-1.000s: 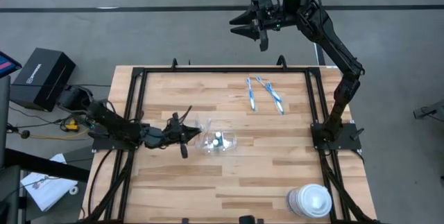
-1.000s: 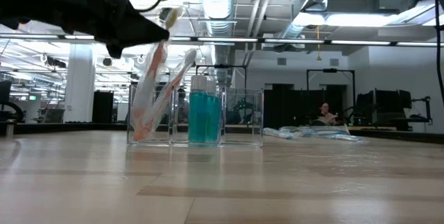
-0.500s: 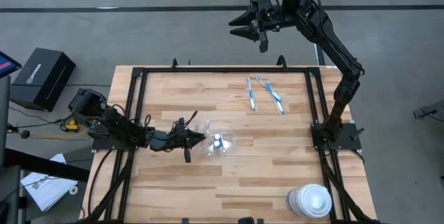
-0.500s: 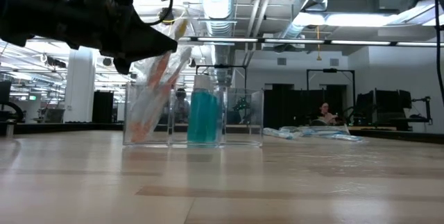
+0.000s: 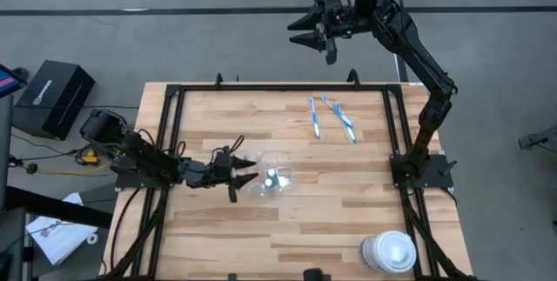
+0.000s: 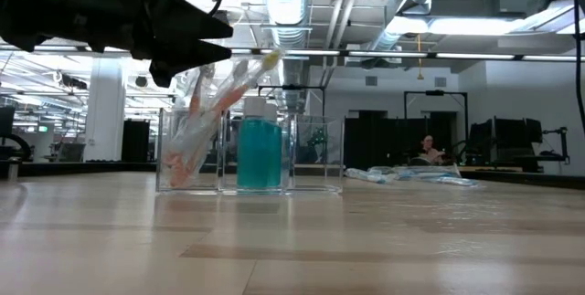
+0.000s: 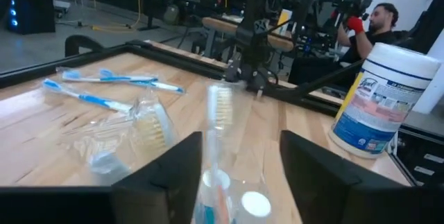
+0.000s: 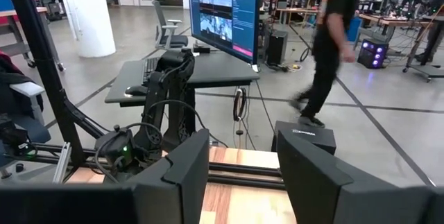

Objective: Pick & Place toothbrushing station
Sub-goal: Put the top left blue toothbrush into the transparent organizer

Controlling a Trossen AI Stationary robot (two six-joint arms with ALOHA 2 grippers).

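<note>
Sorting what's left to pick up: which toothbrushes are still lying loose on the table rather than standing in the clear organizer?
The three slim blue-and-white toothbrushes lying flat near the far edge; the orange-handled ones stand in the clear plastic organizer by the left tool.

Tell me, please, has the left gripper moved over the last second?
Yes. In the high view the left gripper has shifted slightly toward the right, nearer the clear cup, judged against the table's left rail, and its fingers have spread apart.
</note>
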